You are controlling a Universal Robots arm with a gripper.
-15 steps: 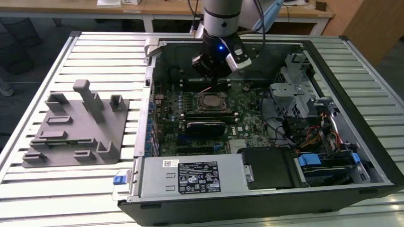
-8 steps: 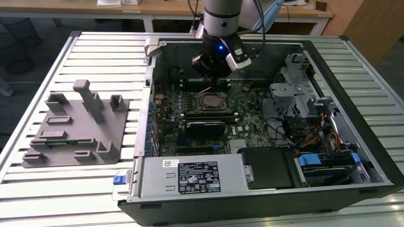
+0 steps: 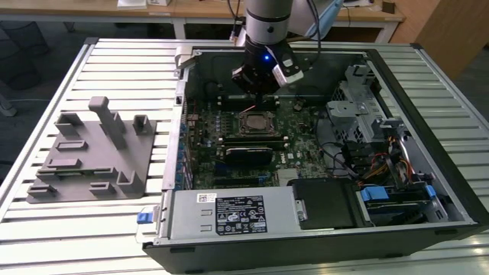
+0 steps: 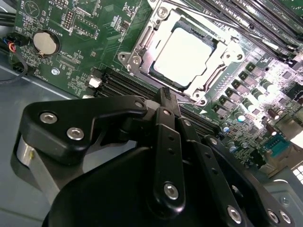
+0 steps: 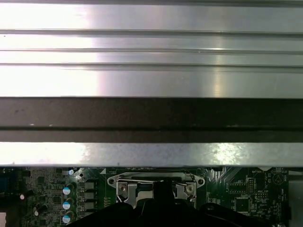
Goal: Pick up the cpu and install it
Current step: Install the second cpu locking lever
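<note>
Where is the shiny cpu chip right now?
The cpu sits in the motherboard socket in the second wrist view, just beyond the gripper, beside the memory slots.

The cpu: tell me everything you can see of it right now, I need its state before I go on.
The cpu is a flat square chip with a bright, shiny silver metal top, glaring almost white in the second wrist view. It lies flat inside the motherboard socket, framed all round by the socket's metal bracket. In the exterior view it shows as a small pale square in the middle of the board. Nothing grips it: the pincer is near the socket's edge, apart from the chip and holding nothing.
</note>
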